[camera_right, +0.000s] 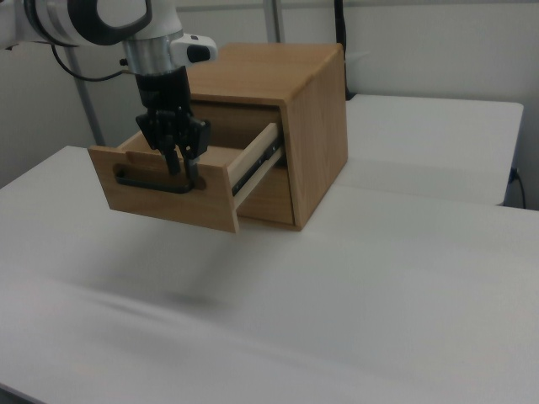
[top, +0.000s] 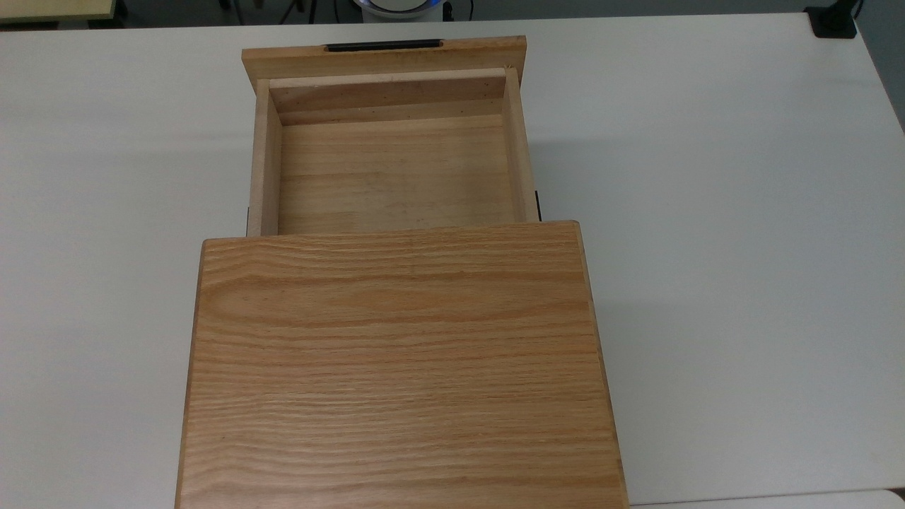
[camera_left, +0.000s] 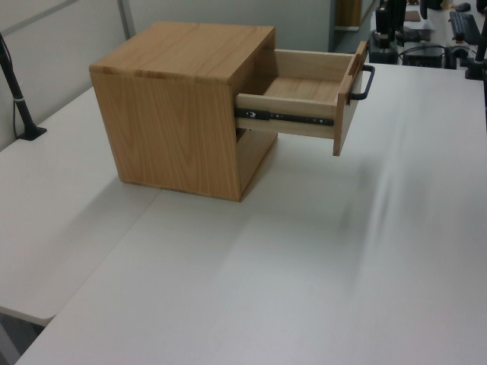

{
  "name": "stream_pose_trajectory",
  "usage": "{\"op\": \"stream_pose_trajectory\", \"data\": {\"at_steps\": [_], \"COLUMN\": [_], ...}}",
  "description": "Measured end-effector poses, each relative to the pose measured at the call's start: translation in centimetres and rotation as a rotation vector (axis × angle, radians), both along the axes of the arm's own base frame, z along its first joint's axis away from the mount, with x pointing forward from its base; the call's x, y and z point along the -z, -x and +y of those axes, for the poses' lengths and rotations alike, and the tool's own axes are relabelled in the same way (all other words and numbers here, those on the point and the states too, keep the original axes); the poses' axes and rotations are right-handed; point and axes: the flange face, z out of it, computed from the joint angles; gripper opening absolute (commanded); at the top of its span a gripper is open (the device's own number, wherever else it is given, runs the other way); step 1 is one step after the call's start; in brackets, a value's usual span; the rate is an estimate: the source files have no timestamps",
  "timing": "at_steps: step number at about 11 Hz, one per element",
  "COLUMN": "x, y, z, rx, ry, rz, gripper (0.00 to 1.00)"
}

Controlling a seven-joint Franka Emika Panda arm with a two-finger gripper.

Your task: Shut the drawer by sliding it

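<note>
The arm is white with black joint bands, a silver wrist and a black gripper.

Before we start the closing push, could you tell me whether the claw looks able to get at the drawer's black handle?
Probably yes: the claw is still out in front of the handle on the open drawer, with nothing between them.

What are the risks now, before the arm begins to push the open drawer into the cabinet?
1. The gripper is still out in front of the black bar handle; a push on the slim bar, not the front panel, may slip off.
2. The drawer is pulled far out on its side rails; an off-centre push could make it bind.
3. The cabinet stands loose on the white table, so it may slide instead.
</note>
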Motion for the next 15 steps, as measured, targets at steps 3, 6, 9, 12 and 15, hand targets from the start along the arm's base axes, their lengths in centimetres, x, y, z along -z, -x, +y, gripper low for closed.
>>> {"op": "stream_pose_trajectory", "data": {"at_steps": [3,6,9,12,15], "x": [-0.2,1.2,3.6,4.8,5.8], "y": [0.1,0.1,0.5,1.0,0.2], "z": [0.7,4.5,7.6,8.9,10.6], "rx": [-0.016,-0.092,-0.167,-0.206,-0.223], "ry": [-0.008,-0.013,-0.045,-0.06,-0.097], "rz": [-0.004,0.031,0.084,0.112,0.094], "gripper": [0.02,0.0,0.0,0.0,0.0]}}
